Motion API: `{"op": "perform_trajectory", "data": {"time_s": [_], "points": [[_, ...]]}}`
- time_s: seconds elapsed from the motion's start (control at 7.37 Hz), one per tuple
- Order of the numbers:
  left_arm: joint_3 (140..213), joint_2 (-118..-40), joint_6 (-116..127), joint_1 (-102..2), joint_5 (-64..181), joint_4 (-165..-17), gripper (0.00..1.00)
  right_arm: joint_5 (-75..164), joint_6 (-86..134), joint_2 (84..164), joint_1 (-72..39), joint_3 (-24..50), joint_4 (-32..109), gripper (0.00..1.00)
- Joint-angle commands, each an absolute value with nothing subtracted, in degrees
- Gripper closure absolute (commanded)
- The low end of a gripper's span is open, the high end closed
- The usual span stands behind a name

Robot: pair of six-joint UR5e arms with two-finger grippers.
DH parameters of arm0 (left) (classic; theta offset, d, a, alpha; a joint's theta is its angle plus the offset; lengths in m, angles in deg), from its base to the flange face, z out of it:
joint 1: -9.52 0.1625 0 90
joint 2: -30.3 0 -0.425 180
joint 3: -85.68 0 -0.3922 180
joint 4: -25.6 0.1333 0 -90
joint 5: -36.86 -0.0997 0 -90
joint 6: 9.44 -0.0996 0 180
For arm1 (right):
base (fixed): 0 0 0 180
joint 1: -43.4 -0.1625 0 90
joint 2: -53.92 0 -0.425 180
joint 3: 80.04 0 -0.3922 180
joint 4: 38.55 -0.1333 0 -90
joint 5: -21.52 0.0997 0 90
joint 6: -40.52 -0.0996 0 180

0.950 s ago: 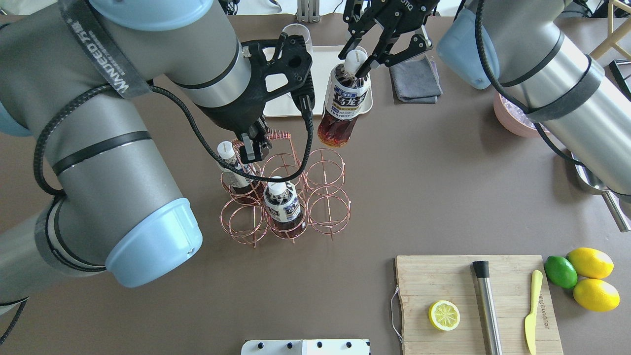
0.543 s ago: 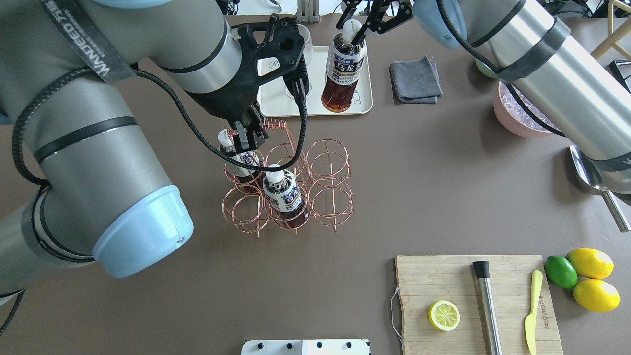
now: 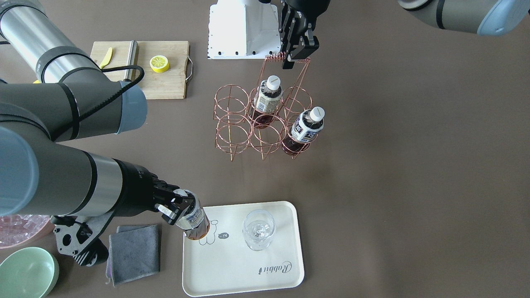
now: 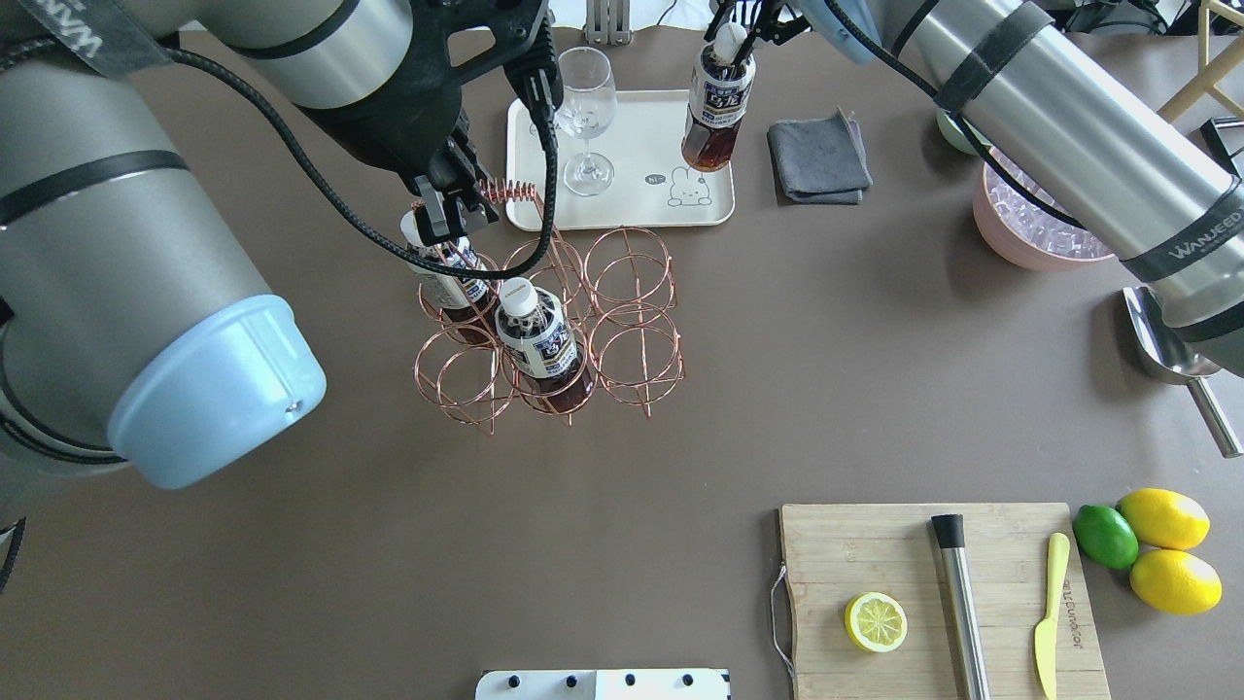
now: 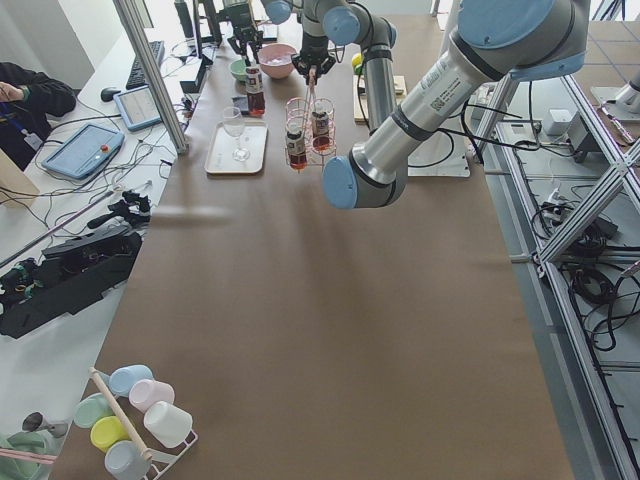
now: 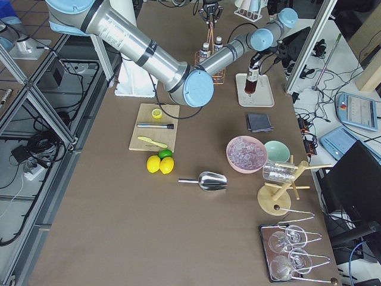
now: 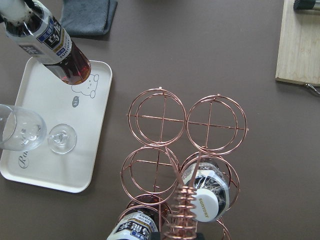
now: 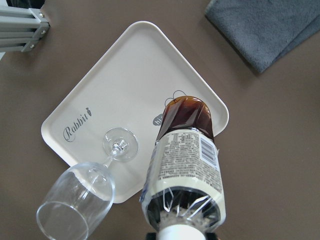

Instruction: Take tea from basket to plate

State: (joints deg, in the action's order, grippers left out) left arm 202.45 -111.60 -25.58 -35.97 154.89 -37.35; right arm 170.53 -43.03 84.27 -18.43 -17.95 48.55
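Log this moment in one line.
right gripper: holding tea bottle over tray corner | left gripper: gripping basket handle | basket: two bottles inside

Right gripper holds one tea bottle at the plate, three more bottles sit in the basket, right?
No: two bottles sit in the basket, not three, per the overhead exterior view. The right gripper does hold one tea bottle at the plate.

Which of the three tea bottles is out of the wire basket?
The bottle in the right end effector, at the cream tray; the other two bottles stand inside the basket.
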Motion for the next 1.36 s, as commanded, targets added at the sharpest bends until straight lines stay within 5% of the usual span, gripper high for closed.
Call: {"op": "perform_trajectory", "data": {"time_s": [0.0, 0.54, 1.22], "points": [[205.3, -111.4, -33.0, -44.1, 156.5, -31.5, 1.0, 166.4, -37.1, 79.9, -17.9, -28.7, 42.9, 1.0], [203.0, -106.6, -34.6, -58.6, 156.3, -25.4, 1.0, 163.5, -32.9, 78.0, -15.8, -31.5, 40.1, 1.0], [181.0, -105.8, -47.7, -73.2, 156.7, -36.1, 1.0, 163.8, -32.6, 78.0, -13.8, -30.5, 40.3, 1.0]]}}
